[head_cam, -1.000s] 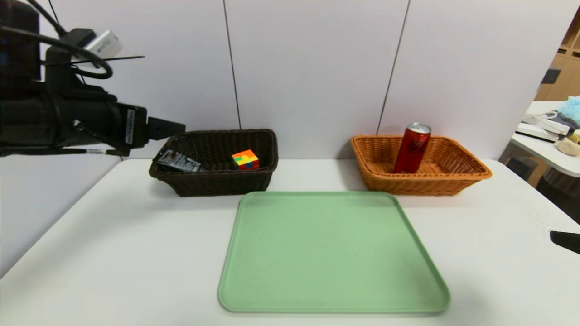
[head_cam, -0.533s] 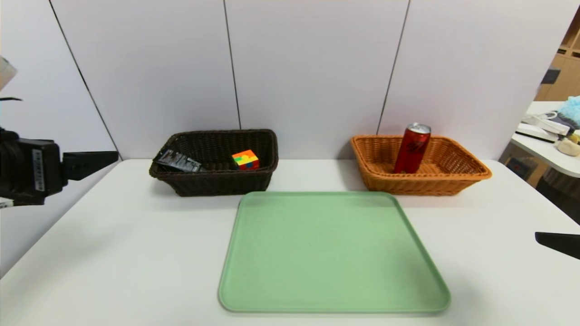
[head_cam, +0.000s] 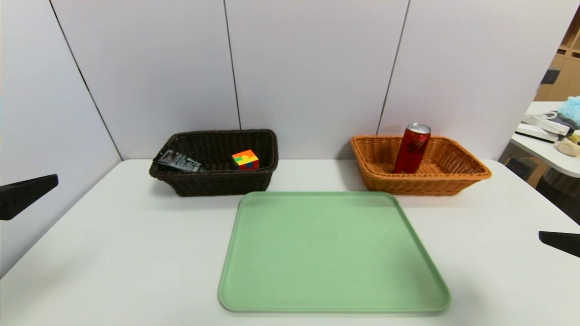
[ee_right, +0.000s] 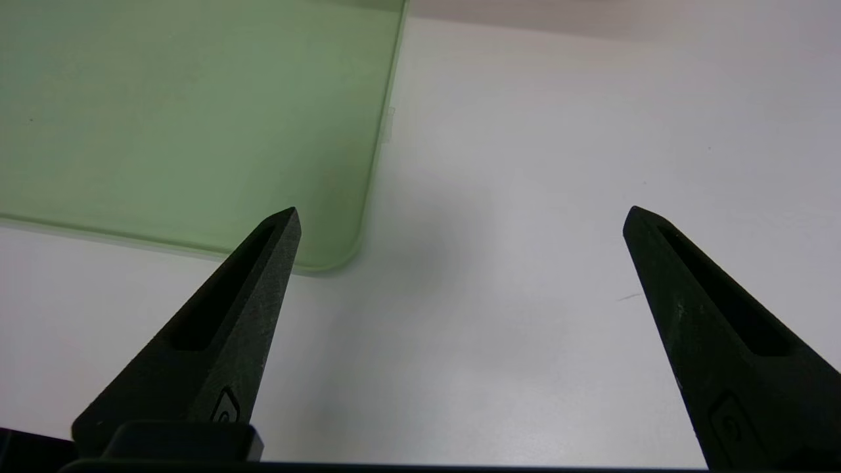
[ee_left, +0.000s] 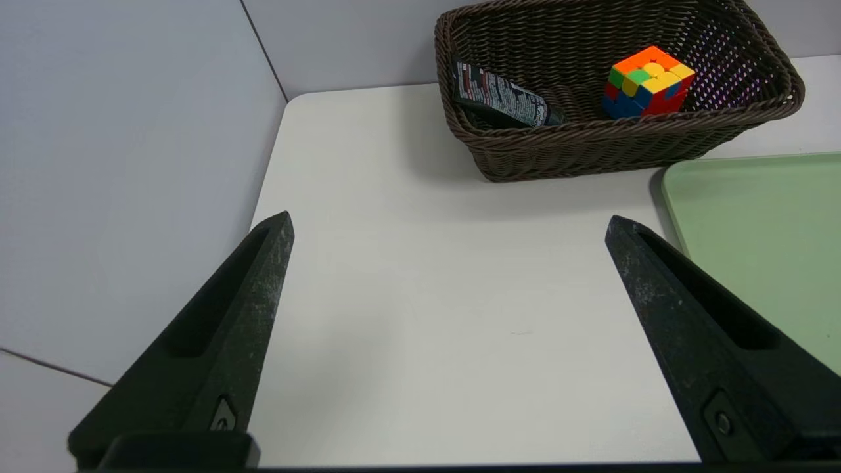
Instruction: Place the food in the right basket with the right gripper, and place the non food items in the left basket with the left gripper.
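The red drink can stands upright inside the orange-tan right basket at the back right. The dark brown left basket at the back left holds the black squeeze tube against its left wall and the multicoloured puzzle cube toward its right. My left gripper hangs open and empty over bare table, well in front of and left of that basket; one finger shows at the left edge. Open and empty too, my right gripper sits by the tray's near right corner.
A flat green tray with nothing on it lies in the middle of the white table. Grey partition walls close off the back and left. A side table with clutter stands at the far right.
My left arm has drawn back from the dark basket toward the left edge and lower, until only one fingertip shows. The right fingertip shifted slightly. The baskets' contents stayed put.
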{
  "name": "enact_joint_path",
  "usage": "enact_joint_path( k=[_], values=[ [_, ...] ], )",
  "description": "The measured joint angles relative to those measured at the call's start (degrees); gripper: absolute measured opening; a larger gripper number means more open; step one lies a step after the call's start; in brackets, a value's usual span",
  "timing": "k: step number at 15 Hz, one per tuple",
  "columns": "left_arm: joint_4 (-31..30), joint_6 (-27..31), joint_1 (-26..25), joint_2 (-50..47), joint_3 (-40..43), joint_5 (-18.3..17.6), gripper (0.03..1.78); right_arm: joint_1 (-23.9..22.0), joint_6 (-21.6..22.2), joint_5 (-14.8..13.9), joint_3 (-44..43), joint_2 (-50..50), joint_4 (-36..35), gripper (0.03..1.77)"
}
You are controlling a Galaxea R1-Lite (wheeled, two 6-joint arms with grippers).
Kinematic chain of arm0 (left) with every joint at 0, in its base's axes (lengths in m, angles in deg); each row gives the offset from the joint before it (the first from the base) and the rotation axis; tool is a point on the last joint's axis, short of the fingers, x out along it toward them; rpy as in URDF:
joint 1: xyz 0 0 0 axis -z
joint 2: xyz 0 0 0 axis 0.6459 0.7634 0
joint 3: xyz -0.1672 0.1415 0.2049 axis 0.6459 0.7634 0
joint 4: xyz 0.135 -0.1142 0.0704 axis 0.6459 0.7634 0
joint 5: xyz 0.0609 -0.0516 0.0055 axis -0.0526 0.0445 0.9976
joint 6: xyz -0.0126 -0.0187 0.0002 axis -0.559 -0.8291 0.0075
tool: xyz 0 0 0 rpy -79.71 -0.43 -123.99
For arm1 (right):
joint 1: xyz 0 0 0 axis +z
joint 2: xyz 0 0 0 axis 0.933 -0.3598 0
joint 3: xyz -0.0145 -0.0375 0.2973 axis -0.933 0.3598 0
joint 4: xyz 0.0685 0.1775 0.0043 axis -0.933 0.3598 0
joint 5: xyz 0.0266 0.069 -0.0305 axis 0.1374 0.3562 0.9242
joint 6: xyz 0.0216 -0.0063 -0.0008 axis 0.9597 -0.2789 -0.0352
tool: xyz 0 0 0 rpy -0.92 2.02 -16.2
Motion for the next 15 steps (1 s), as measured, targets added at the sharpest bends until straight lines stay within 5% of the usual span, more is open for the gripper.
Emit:
enact_joint_path(
  k=[8, 15],
  values=[
    [0.1, -0.1, 0.0, -15.4, 12.6, -0.2, 1.69, -3.1, 0.4, -0.1, 3.6, 6.1, -0.5, 1.69],
    [5.4, -0.4, 0.1, -33.5, 21.3, -2.7, 1.69, -3.5, 0.5, -0.4, 9.4, 21.0, -0.6, 1.69]
  ],
)
